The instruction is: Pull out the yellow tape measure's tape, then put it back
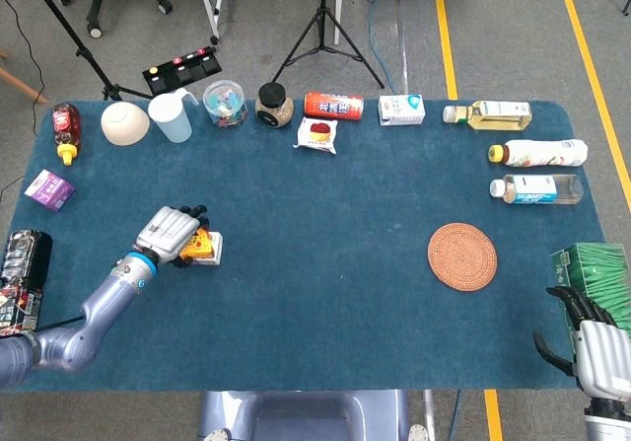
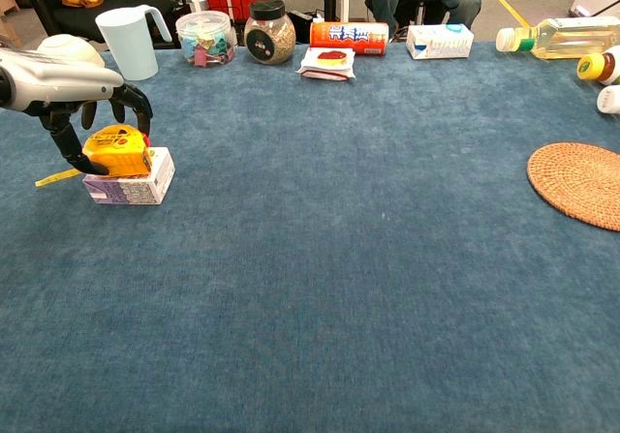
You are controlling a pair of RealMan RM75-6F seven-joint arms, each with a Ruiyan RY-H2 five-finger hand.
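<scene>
The tape measure (image 2: 116, 150) is a rounded yellow case with a red patch on its far side, sitting on a small white box (image 2: 131, 187) at the table's (image 2: 349, 259) left side. A short strip of yellow tape (image 2: 56, 176) sticks out of it to the left, tip low over the cloth. My left hand (image 2: 68, 82) arches over the case, thumb at its lower left edge, fingers curled down behind (actual contact there I cannot tell). The head view hides most of the case under that hand (image 1: 174, 231) but shows my right hand (image 1: 598, 340) at the table's near right corner, holding nothing, fingers loosely apart.
</scene>
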